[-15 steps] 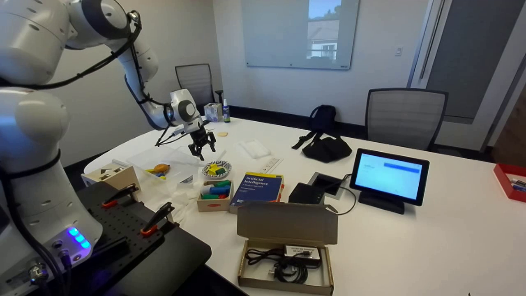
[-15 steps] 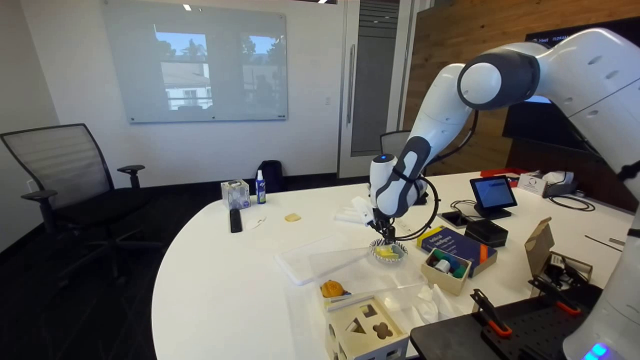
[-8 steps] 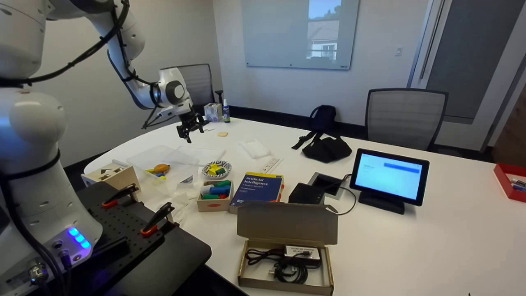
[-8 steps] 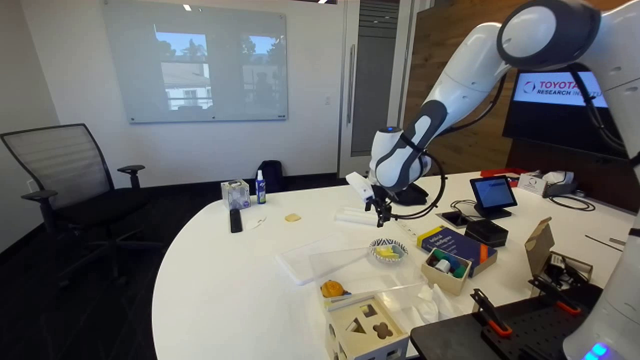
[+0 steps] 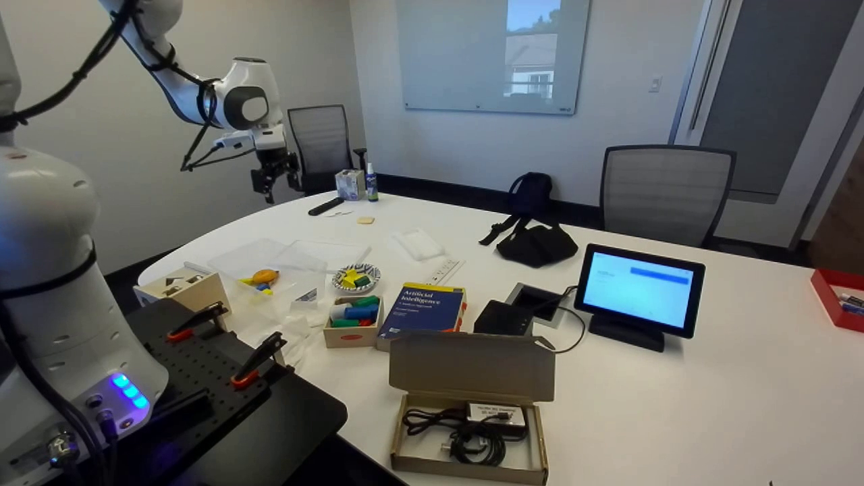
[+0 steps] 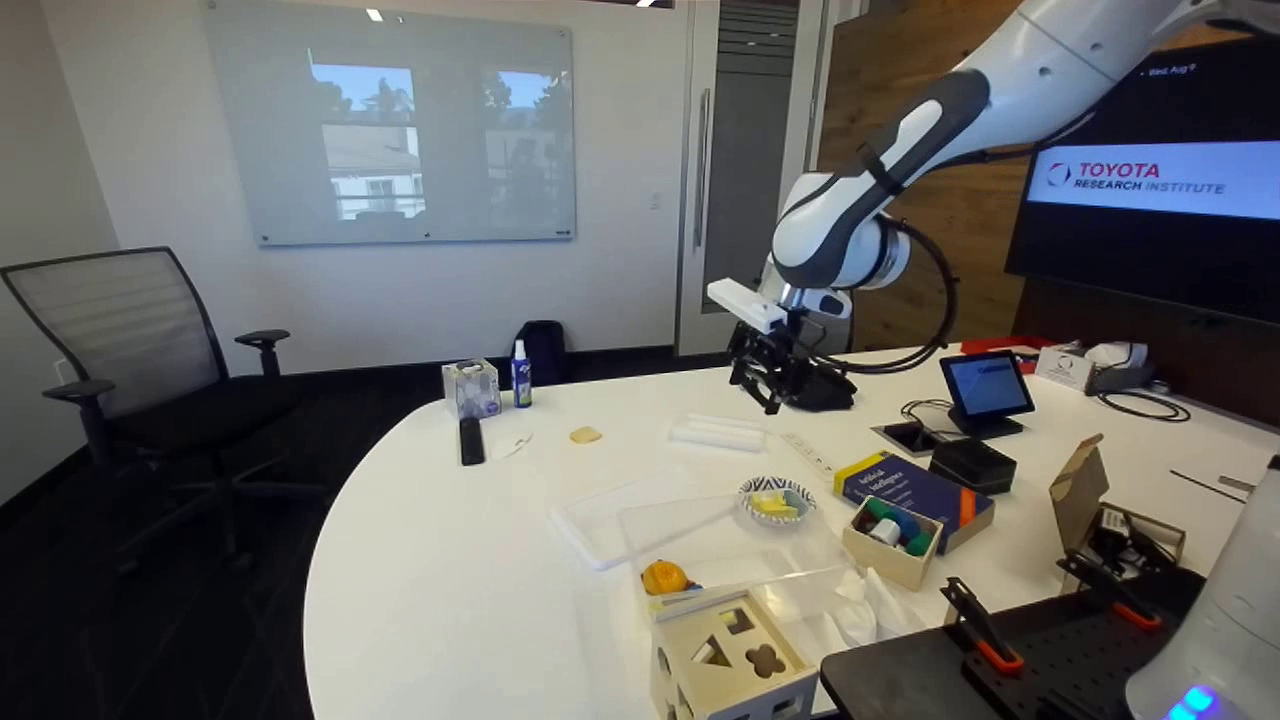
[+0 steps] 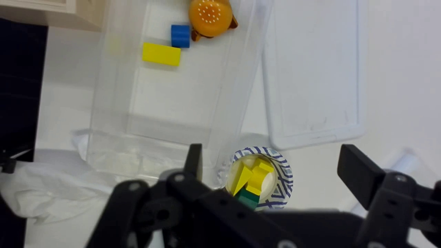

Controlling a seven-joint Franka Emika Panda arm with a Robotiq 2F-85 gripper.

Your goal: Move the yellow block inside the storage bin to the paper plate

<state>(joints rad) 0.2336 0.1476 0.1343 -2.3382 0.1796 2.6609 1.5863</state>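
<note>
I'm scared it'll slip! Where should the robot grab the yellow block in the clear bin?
From above, I'd say: the clear bin has walls. Pinch the yellow block across its narrow width, nearer the end away from the blue piece, which crowds one long side.

In the wrist view, the gripper [image 7: 274,160] hides part of the plate [image 7: 286,174]; the bin [image 7: 174,100], lid [image 7: 317,69] and toy [image 7: 211,16] are cut off. In an exterior view, the arm [image 6: 1030,88] is cut off at right, the shape sorter [image 6: 738,677] at the near edge. In an exterior view, the yellow block [image 5: 268,291] blurs to a speck.
</note>
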